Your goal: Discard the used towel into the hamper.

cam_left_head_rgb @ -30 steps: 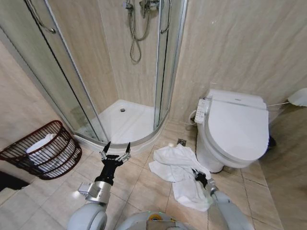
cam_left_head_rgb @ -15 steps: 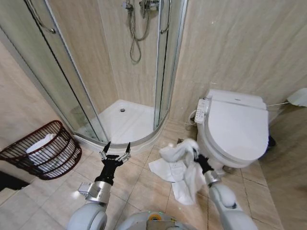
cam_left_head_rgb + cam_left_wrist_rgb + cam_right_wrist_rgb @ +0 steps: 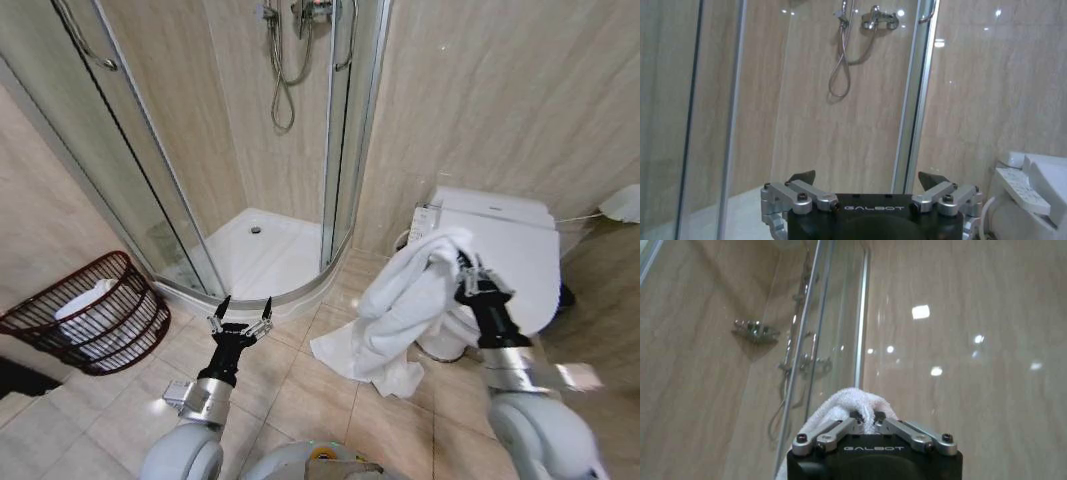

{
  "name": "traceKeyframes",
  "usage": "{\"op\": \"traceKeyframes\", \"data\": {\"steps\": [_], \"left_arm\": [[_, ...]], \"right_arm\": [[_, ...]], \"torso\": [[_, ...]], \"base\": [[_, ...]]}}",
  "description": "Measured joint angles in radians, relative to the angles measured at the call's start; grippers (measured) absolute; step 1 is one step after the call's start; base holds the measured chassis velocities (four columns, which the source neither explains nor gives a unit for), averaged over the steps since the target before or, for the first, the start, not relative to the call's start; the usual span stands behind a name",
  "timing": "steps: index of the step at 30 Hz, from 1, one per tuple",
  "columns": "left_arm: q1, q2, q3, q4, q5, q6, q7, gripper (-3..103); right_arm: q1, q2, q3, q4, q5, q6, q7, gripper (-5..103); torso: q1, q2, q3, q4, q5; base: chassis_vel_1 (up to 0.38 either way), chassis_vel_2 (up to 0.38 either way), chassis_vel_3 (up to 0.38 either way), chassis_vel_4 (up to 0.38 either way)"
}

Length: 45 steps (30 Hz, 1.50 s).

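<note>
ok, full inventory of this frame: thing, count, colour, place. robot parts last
towel: 1, white, lifted by right pincer, lower end on the floor by the toilet
hamper: 1, reddish-brown, floor at far left, white cloth inside
shower stall: 1, glass doors, white tray, back corner
shower hose: 1, chrome, stall wall
toilet: 1, white, lid down, right wall
control panel: 1, white, toilet's side
left pincer: open, empty, well above the tiles before the stall
right pincer: shut on towel, raised before the toilet
</note>
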Motion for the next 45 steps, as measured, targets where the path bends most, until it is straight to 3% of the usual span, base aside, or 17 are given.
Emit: {"op": "traceKeyframes", "data": {"steps": [5, 15, 31, 45], "left_arm": [[0.0, 0.0, 0.0, 0.0, 0.0, 0.0, 0.0, 100], [0.0, 0.0, 0.0, 0.0, 0.0, 0.0, 0.0, 100], [0.0, 0.0, 0.0, 0.0, 0.0, 0.0, 0.0, 100], [0.0, 0.0, 0.0, 0.0, 0.0, 0.0, 0.0, 100]], "right_arm": [[-0.016, -0.002, 0.064, 0.01, 0.01, 0.027, 0.003, 3], [-0.001, -0.032, 0.14, 0.001, 0.07, 0.015, 0.005, 3], [-0.016, -0.015, 0.116, -0.006, 0.059, 0.035, 0.003, 3], [0.016, -0.017, 0.091, -0.007, 0.048, 0.041, -0.01, 3]], "torso": [[0.0, 0.0, 0.0, 0.0, 0.0002], [0.0, 0.0, 0.0, 0.0001, 0.0], [0.002, 0.003, 0.003, 0.0002, 0.0001], [0.021, 0.061, 0.039, -0.0001, 0.0]], "base": [[0.0, 0.0, 0.0, 0.0], [0.0, 0.0, 0.0, 0.0], [-0.109, 0.119, 0.105, -0.105], [0.017, -0.011, -0.012, 0.011]]}}
